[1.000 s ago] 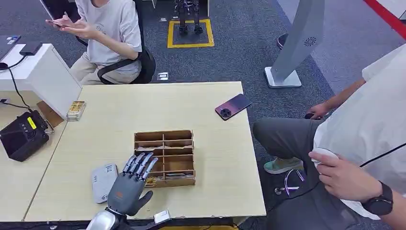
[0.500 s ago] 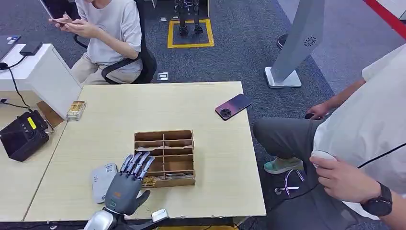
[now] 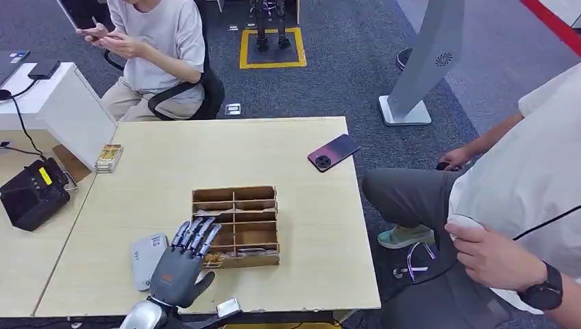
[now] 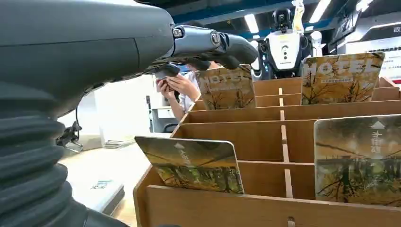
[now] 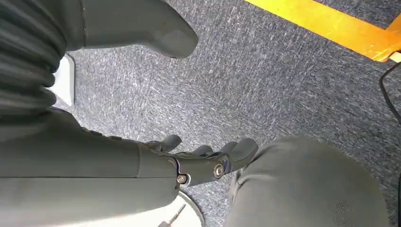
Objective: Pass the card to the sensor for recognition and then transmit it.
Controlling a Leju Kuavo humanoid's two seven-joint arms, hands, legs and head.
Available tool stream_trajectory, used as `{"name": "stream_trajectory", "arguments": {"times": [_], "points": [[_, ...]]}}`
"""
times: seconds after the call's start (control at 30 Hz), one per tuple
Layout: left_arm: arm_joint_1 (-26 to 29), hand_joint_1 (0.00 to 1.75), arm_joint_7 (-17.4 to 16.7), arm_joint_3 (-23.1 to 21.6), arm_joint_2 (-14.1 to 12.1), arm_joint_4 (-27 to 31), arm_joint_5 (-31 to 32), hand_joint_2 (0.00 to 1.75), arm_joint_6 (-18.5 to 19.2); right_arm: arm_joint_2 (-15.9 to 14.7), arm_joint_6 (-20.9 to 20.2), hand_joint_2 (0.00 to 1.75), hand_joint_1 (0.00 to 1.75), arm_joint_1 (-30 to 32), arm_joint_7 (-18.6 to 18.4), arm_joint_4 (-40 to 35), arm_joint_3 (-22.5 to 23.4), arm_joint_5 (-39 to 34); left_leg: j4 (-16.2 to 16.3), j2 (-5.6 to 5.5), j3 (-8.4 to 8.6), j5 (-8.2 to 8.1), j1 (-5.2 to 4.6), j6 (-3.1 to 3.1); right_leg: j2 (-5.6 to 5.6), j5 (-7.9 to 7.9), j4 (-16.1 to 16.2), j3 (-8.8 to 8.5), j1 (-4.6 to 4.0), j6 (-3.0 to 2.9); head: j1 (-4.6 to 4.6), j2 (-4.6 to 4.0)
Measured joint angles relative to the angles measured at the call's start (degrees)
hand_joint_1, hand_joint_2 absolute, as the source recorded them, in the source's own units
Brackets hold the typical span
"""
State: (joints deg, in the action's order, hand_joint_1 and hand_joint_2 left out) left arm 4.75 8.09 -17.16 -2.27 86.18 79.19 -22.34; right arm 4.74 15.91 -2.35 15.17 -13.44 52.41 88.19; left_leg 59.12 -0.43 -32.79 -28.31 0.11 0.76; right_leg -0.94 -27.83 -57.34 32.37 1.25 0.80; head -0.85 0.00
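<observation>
A wooden card box [image 3: 236,205] with several compartments stands on the pale table [image 3: 205,151] near its front edge. My left hand [image 3: 179,269] hovers at the box's near-left corner, fingers [image 3: 199,234] stretched over it and holding nothing. A flat grey-white sensor [image 3: 145,259] lies just left of that hand. In the left wrist view, printed cards lean in the compartments: one close [image 4: 191,163], one beside it [image 4: 364,161], two farther back [image 4: 227,87]; my left hand's fingers [image 4: 213,45] reach above them. My right hand [image 5: 189,161] hangs over carpet, empty, thumb apart from fingers.
A phone [image 3: 334,152] lies near the table's right edge. A black device [image 3: 33,193], a small card stack [image 3: 109,157] and a white box [image 3: 58,110] sit at the left. One person [image 3: 154,41] sits behind the table; another [image 3: 521,205] sits close on the right.
My left hand has drawn back slightly toward the table's front edge, fingers still over the box corner. The person on the right shifted a hand a little.
</observation>
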Motion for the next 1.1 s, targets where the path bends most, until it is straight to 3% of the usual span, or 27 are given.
{"name": "stream_trajectory", "arguments": {"times": [0.03,0.07,0.1,0.2,1.1], "points": [[0.00,0.00,0.00,0.02,0.00,0.00,0.00,1.75,0.00,0.00,0.00,1.75,0.00,0.00,0.00,0.00,0.00,0.00,0.00,0.00,0.00,0.00,0.00,0.00,0.00,0.00,0.00,0.00,0.00,0.00,0.00,0.00],[0.01,0.40,0.00,0.02,0.00,0.00,0.00,1.75,0.00,0.00,0.00,1.75,0.00,0.00,0.02,0.00,0.00,0.00,0.00,0.00,0.00,0.00,0.00,0.00,0.00,0.00,0.00,0.00,0.00,0.00,0.00,0.00],[0.01,1.75,0.00,0.02,0.00,0.00,0.00,1.75,0.00,0.00,0.00,1.75,0.00,0.00,0.02,0.00,0.00,0.00,0.00,0.00,0.00,0.00,0.00,0.00,0.00,0.00,0.00,0.00,0.00,0.00,0.00,0.00],[0.12,1.75,0.33,0.06,-0.48,-1.07,-1.03,1.75,1.49,0.00,0.02,1.75,0.00,0.00,0.39,0.00,0.00,0.00,0.00,0.00,0.00,0.00,0.00,0.00,0.00,0.00,0.00,0.00,0.00,0.00,0.00,0.00],[-0.14,1.75,1.03,0.33,-0.57,-1.88,-2.49,1.75,0.96,0.00,0.28,1.75,0.00,-0.01,0.63,0.00,0.00,0.00,0.00,-0.01,0.03,0.00,0.00,0.00,0.02,0.00,0.00,-0.04,0.00,0.00,0.00,0.00]]}}
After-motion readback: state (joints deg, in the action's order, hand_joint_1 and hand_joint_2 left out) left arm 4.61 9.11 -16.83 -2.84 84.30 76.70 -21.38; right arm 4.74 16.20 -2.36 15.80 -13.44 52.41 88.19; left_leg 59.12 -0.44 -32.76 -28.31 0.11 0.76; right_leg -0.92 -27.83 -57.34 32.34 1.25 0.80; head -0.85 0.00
